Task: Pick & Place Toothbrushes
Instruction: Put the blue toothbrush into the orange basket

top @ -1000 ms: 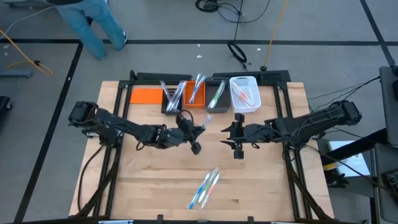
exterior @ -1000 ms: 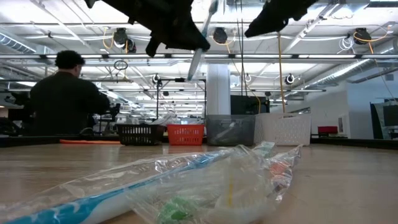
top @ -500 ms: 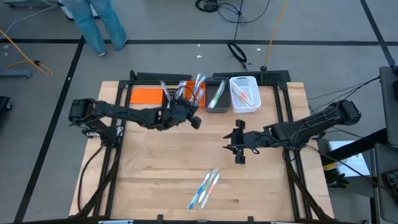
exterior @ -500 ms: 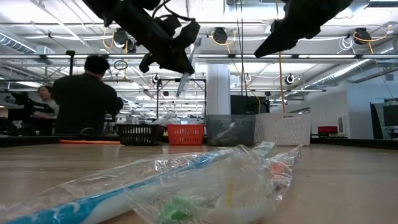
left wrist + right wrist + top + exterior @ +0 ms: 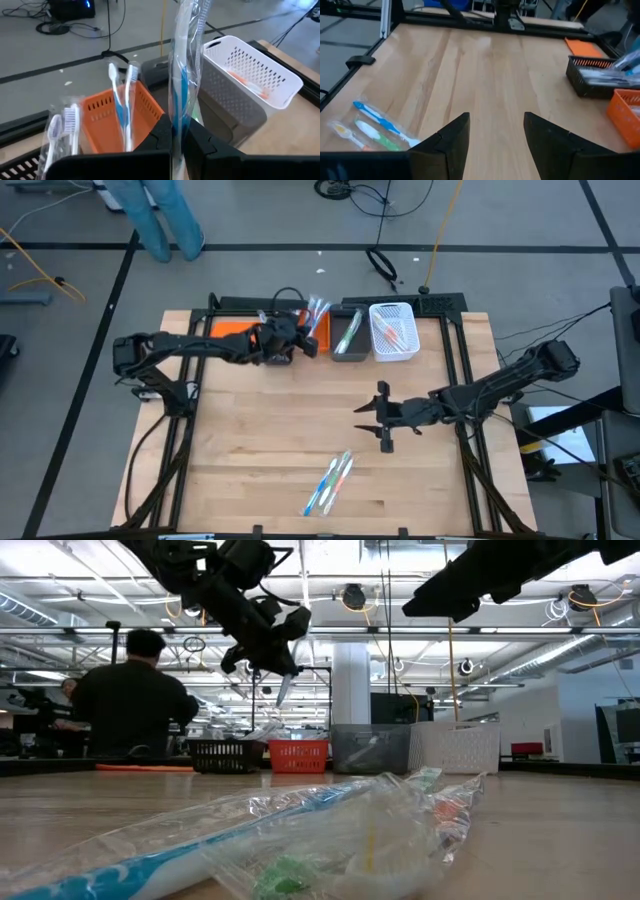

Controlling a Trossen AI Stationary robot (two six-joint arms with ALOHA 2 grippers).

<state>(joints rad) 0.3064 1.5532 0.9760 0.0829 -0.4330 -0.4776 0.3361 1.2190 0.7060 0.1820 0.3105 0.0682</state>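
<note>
My left gripper point(image 5: 303, 343) is over the black bin point(image 5: 272, 352) and beside the orange bin point(image 5: 320, 335), shut on a blue toothbrush in a clear wrapper point(image 5: 179, 85). In the low view it point(image 5: 268, 640) is high above the table, and the toothbrush point(image 5: 283, 690) sticks out below it. My right gripper point(image 5: 384, 420) is open and empty above the middle of the table, right of centre. Several wrapped toothbrushes point(image 5: 330, 482) lie flat near the front edge, and they also show in the right wrist view point(image 5: 370, 125). My left gripper pinches the wrapped toothbrush between its two fingers, on the lower handle part point(image 5: 176, 131). The brush runs on along and past the fingers, with its head end point(image 5: 192, 15) farthest out. It is lifted clear, above the bins.
Along the far edge stand a black bin, an orange bin point(image 5: 107, 112) with upright toothbrushes, a grey bin point(image 5: 348, 336) and a white basket point(image 5: 393, 332). A flat orange sheet point(image 5: 234, 333) lies left of them. A person point(image 5: 130, 700) stands beyond the table.
My left gripper has carried the wrapped toothbrush from the table's middle toward the far edge, up to the black and orange bins, and stays shut on it. My right gripper has drifted a little toward the near edge and stays open.
</note>
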